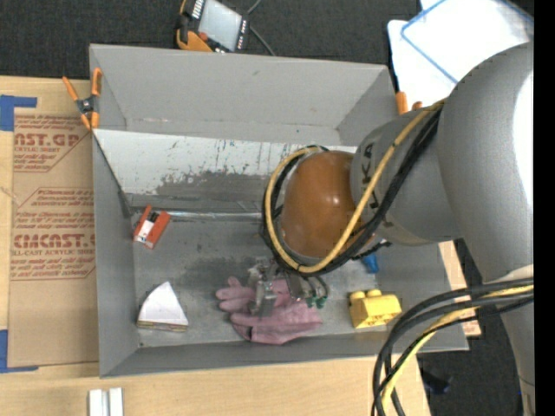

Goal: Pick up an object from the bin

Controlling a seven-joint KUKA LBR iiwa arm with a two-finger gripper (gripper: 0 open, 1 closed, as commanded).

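My gripper (pixel 264 291) is low in the bin's front middle, its metal fingers down on a pink rubber glove (pixel 282 321) that lies flat on the floor with its finger parts pointing left. The fingers press into the glove's middle. A yellow block-shaped toy (pixel 374 308) lies to the right of the glove near the front wall. A small blue piece (pixel 371 263) peeks out under the arm just behind it.
A white wedge-shaped thing (pixel 162 308) lies in the front left corner. A small orange and grey box (pixel 150 228) sits at the left by the back slope. The arm with its orange dome and cables covers the bin's right middle.
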